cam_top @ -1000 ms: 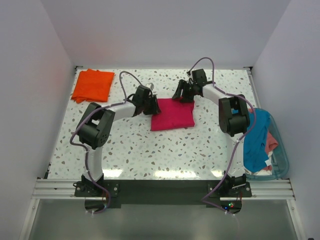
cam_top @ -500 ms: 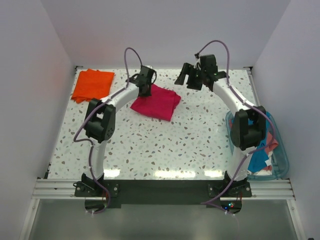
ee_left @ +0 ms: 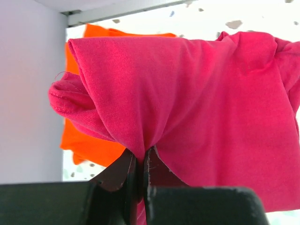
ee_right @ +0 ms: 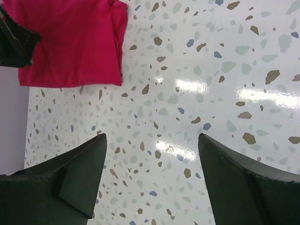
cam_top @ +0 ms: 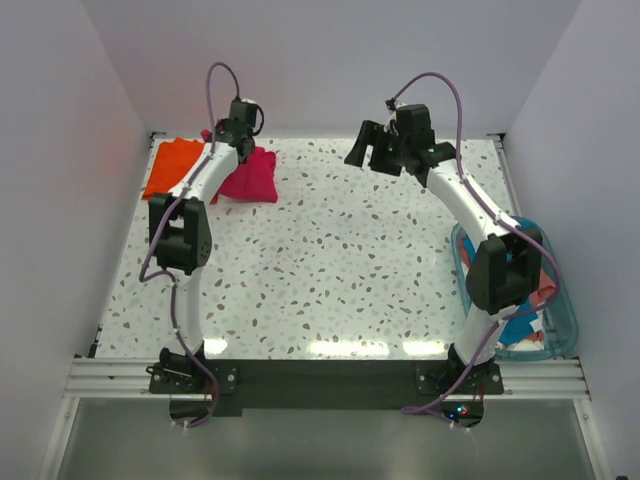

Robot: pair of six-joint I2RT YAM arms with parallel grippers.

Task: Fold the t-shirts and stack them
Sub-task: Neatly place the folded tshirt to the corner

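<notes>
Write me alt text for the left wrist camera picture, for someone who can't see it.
The left pincer is shut on a bunched fold of a magenta-red t-shirt, which fills most of the view. Behind it an orange t-shirt lies on the speckled table, beside a white wall.

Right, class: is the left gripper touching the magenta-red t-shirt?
Touching. The left wrist view shows the left gripper shut on a pinched fold of the magenta-red t-shirt, with the cloth bunching out from between its closed jaws.
</notes>
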